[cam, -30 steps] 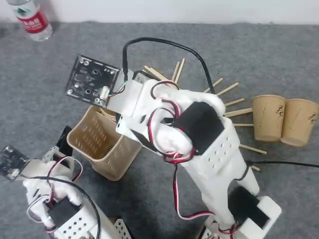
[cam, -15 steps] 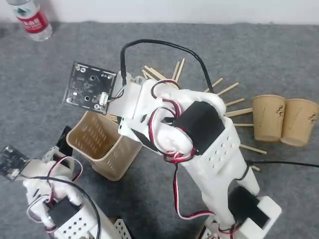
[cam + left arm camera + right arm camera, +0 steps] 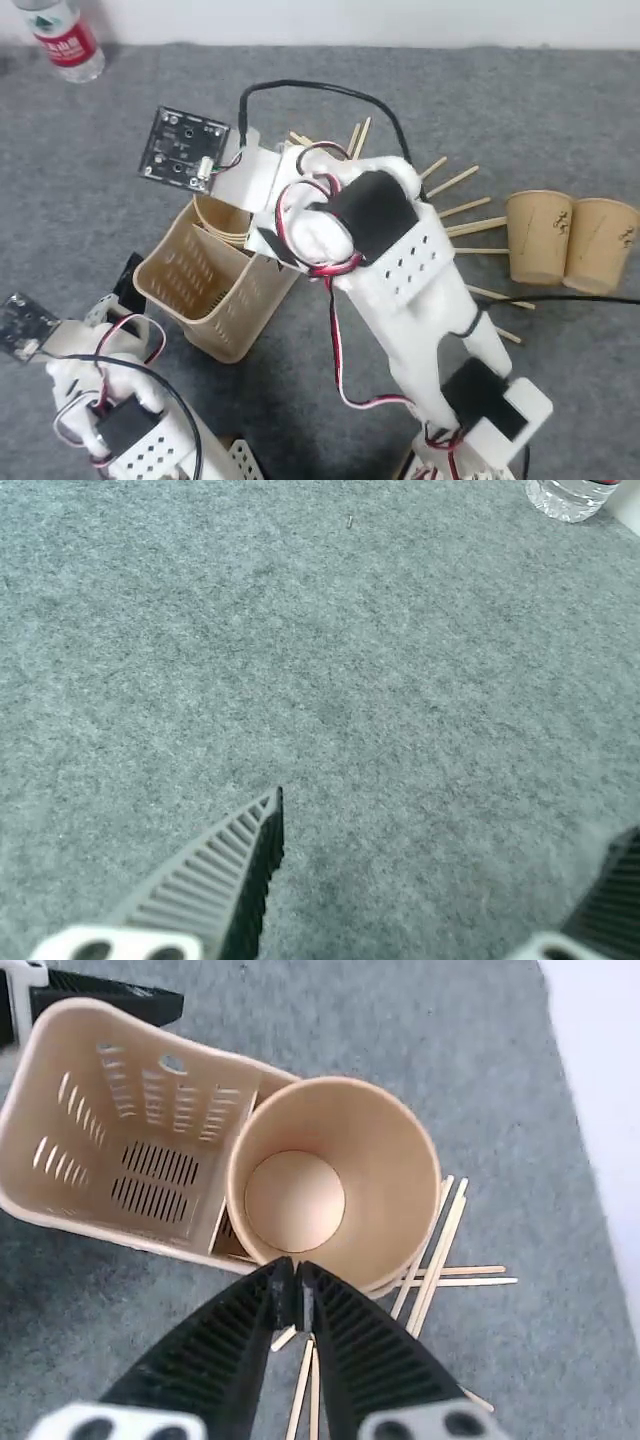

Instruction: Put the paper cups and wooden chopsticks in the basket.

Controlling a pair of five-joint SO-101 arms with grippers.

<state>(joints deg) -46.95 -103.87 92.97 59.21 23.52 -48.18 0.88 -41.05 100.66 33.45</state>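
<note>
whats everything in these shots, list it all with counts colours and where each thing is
paper cups: several, tan; two on their sides, touching, on the carpet at the high view's right; a nested stack mouth up at the basket's end
wooden chopsticks: several, pale wood, scattered on the carpet between the basket and the lying cups
basket: one, beige, slotted, near the left arm
bottle: one, clear with red label, far corner
carpet: grey, covers the table
left arm: white, jaws open above bare carpet
right arm: white, black jaws shut above the mouth-up cups
</note>
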